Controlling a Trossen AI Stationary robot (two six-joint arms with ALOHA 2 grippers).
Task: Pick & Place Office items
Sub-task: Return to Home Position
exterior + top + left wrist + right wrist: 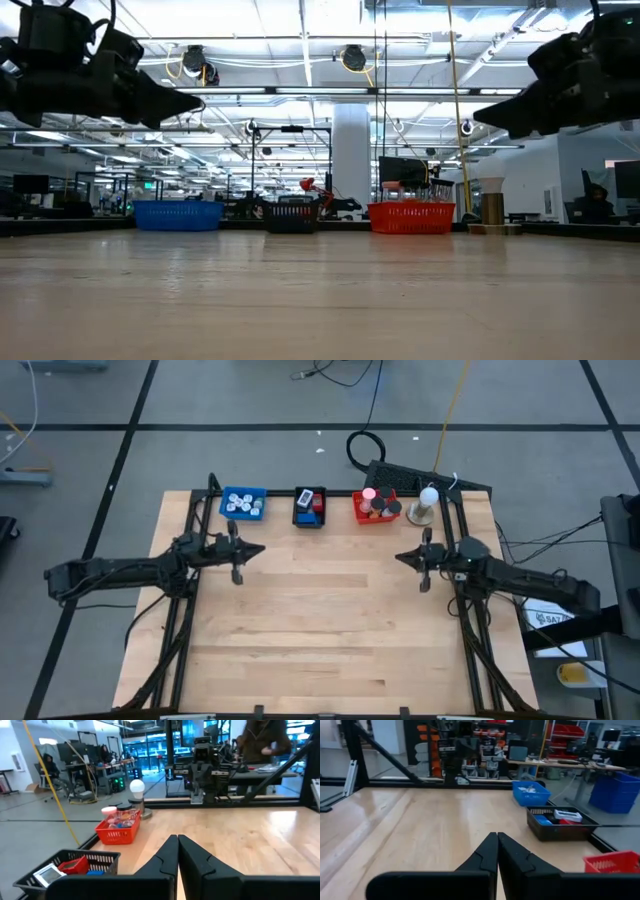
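Observation:
The office items lie in three small baskets along the table's far edge: white pieces in the blue basket (243,503), white, blue and red flat pieces in the black basket (310,506), pink and dark cylinders in the red basket (375,506). My left gripper (260,548) hovers above the table's left side, shut and holding nothing. My right gripper (399,557) hovers above the right side, shut and holding nothing. In the left wrist view the red basket (119,829) and black basket (70,866) show; in the right wrist view, the blue basket (530,792) and black basket (561,822).
A white ball-topped stand (425,503) sits on the far right, beside the red basket. Black frame rails (176,622) run along the table's left and right sides. Bare wood (320,620) lies between the arms and toward the near edge. A person shows beyond the table in the left wrist view.

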